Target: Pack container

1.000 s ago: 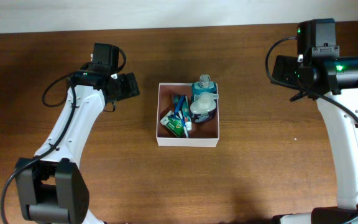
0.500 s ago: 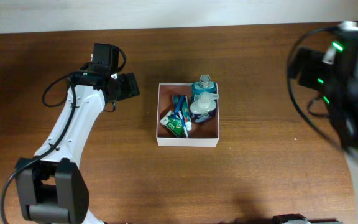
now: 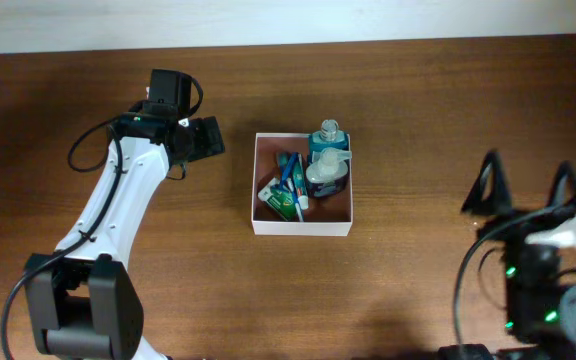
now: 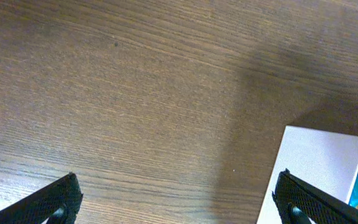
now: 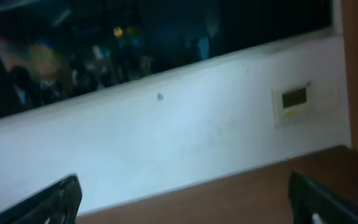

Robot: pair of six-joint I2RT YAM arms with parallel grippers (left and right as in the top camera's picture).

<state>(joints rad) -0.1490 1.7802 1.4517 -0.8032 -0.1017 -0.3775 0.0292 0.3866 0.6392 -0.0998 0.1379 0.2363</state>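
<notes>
The container (image 3: pixel 301 228), a white-walled square box with a reddish-brown inside, sits at the table's middle. In it are a blue bottle with a clear cap (image 3: pixel 328 135), a white and blue bottle (image 3: pixel 326 175), a green tube (image 3: pixel 280 201) and blue toothbrushes (image 3: pixel 290 172). My left gripper (image 3: pixel 208 137) is open and empty just left of the box's back-left corner. The left wrist view shows its fingers (image 4: pixel 179 199) spread over bare wood, with the box's white corner (image 4: pixel 316 155) at the right. My right gripper (image 3: pixel 524 185) is open and empty at the front right, far from the box.
The brown wooden table (image 3: pixel 418 110) ends at a white wall (image 3: pixel 268 20) along the back. The right wrist view points away from the table at that wall (image 5: pixel 166 143), with a small wall panel (image 5: pixel 294 99) and a dark window (image 5: pixel 135 37).
My right arm has swung from the table's back right down to the front right and now faces the wall. The left arm and the container have not moved.
</notes>
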